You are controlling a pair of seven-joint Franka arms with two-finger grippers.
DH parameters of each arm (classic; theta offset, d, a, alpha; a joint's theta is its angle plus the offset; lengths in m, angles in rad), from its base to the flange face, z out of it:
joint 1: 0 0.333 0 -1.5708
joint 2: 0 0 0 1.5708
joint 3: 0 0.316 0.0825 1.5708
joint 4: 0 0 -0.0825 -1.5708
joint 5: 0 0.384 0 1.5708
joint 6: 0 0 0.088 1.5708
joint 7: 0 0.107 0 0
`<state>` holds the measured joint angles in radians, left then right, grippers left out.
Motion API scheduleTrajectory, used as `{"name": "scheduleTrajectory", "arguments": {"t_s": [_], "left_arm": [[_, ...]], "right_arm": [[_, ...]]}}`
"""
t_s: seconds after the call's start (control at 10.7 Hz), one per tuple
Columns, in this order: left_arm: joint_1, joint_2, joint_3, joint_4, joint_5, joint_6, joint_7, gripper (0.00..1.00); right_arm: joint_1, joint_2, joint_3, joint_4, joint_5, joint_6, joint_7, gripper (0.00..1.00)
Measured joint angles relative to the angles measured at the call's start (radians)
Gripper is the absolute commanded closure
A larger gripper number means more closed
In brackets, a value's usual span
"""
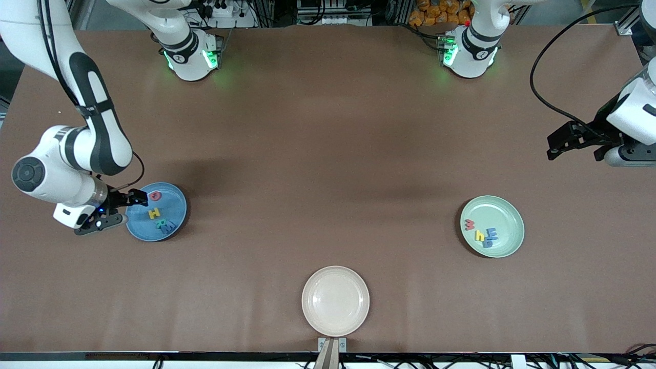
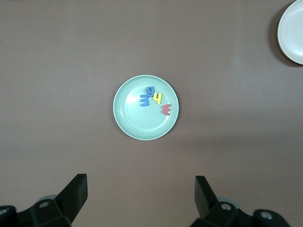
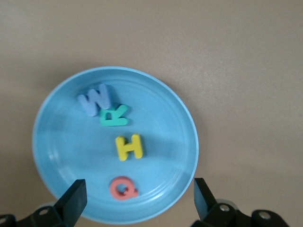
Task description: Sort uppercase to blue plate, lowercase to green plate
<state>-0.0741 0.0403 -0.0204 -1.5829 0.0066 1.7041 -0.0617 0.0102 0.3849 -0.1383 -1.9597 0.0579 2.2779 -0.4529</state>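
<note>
The blue plate (image 1: pixel 138 225) lies at the right arm's end and holds the red Q (image 1: pixel 155 196), yellow H (image 1: pixel 154 213), teal R (image 1: pixel 163 222) and blue W (image 1: pixel 169 229). My right gripper (image 1: pixel 127 207) hangs open and empty over that plate's rim; its wrist view shows the plate (image 3: pixel 66 146) and the Q (image 3: pixel 123 188) between the jaws. The green plate (image 1: pixel 505 215) holds the red w (image 1: pixel 469 224), yellow h (image 1: pixel 480 235), blue m (image 1: pixel 492 233) and blue g (image 1: pixel 487 243). My left gripper (image 1: pixel 574 147) is open and empty, high over bare table.
A cream plate (image 1: pixel 335 300) with nothing on it lies near the table's front edge, midway between the other two plates. It shows at the corner of the left wrist view (image 2: pixel 293 33), which also takes in the green plate (image 2: pixel 142 127).
</note>
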Motion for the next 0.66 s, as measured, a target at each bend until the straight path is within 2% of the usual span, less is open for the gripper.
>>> {"name": "scheduleTrajectory", "arguments": {"t_s": [0.19,0.47,0.66], "left_arm": [[0.000,0.001,0.000,0.000,0.000,0.000,0.000,0.00],[0.000,0.001,0.000,0.000,0.000,0.000,0.000,0.00],[0.000,0.001,0.000,0.000,0.000,0.000,0.000,0.00]], "right_arm": [[0.032,-0.096,-0.002,0.016,-0.001,-0.089,0.050,0.00],[0.023,-0.211,-0.014,0.056,0.006,-0.157,0.065,0.00],[0.011,-0.284,-0.018,0.074,0.054,-0.244,0.097,0.00]]}}
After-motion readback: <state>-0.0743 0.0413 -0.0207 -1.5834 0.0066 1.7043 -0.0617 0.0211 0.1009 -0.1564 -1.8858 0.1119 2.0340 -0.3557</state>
